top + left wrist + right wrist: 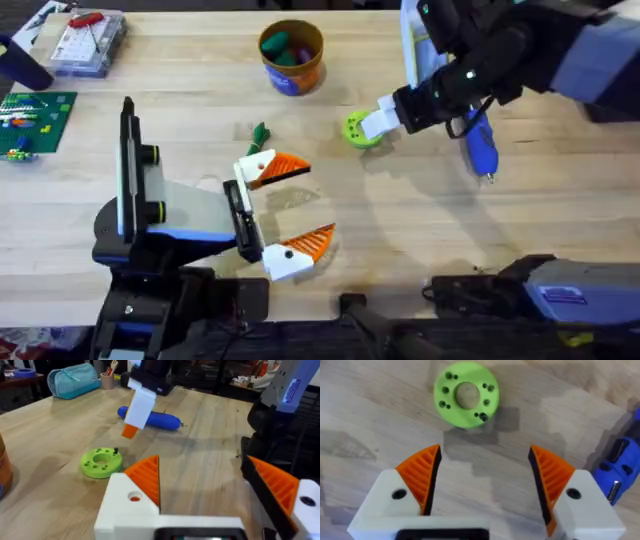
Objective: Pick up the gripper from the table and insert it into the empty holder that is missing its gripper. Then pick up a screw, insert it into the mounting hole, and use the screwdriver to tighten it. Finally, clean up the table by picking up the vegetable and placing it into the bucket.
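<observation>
Right gripper [485,480] agape — seemingly above green disc [466,393].

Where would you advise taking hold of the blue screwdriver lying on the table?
Probably across the middle of the screwdriver body, coming straight down from above: it lies flat, the barrel is narrow, and its thin tip offers little to hold. The open right pincer is nearest.

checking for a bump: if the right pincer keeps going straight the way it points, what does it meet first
Most likely the lime-green disc. It lies straight ahead of the open right pincer, with bare table between them. The blue screwdriver sits off to one side. Depth is uncertain, so it might touch the table first.
</observation>
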Available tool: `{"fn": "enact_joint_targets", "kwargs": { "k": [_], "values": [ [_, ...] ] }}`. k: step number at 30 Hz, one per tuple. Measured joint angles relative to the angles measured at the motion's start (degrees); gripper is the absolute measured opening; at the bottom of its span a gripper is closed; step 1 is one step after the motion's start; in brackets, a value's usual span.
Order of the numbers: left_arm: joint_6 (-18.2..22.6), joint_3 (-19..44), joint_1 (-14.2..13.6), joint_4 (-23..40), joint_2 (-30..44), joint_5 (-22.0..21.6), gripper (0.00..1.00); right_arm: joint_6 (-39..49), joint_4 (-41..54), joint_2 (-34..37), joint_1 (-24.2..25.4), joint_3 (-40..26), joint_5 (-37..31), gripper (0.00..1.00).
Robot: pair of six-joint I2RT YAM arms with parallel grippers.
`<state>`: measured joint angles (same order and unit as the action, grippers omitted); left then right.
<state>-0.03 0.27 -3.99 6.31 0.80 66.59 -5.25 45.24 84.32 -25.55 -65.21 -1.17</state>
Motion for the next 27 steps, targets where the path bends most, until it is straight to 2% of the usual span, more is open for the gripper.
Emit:
{"fn": "enact_joint_targets", "kwargs": {
  "k": [11, 18, 20, 27],
  "values": [
    [0.00, 0.00, 0.00, 0.00, 0.00, -0.05, 0.990, -0.53, -5.00, 8.76, 1.08, 0.91, 0.10, 0.992],
    [0.00, 0.00, 0.00, 0.00, 0.00, -0.15, 0.990, -0.53, -8.64, 9.82, 1.08, 0.99, 0.17, 0.956],
    [0.00, 0.00, 0.00, -0.02, 0.00, -0.15, 0.990, -0.51, -8.89, 9.82, 1.08, 0.99, 0.17, 0.927],
    [0.00, 0.00, 0.00, -0.02, 0.00, -0.15, 0.990, -0.55, -9.01, 11.09, 1.08, 0.99, 0.18, 0.732]
  ]
}}
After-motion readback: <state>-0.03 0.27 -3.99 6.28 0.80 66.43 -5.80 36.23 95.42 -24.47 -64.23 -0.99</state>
